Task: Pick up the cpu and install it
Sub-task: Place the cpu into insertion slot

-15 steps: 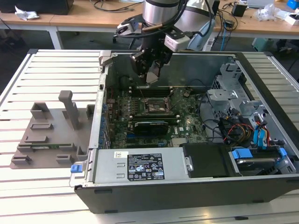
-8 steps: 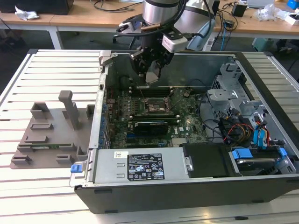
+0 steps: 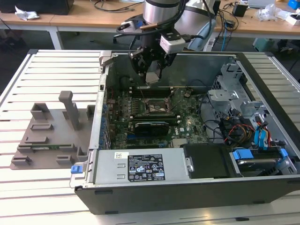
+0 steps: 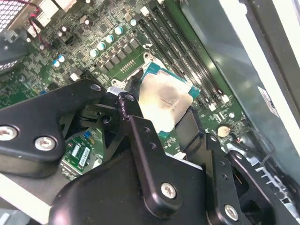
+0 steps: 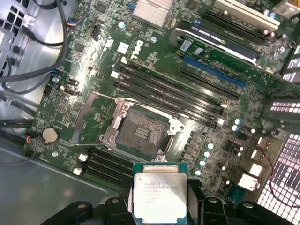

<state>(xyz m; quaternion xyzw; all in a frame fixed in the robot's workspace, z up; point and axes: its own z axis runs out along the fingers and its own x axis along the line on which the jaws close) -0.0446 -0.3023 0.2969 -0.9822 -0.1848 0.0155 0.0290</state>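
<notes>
The arm (image 3: pixel 161 11) is held upright over the open computer case (image 3: pixel 187 187), with its pincer (image 3: pixel 153 70) pointed down above the open socket (image 5: pixel 140 131). The cpu (image 5: pixel 159 194) is clamped by two opposite edges between the pincer's fingers (image 4: pixel 133 117), hanging clear above the socket, metal top upward

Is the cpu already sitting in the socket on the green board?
No, in the first wrist view the socket is empty and the gripper holds the cpu apart from it.
</notes>
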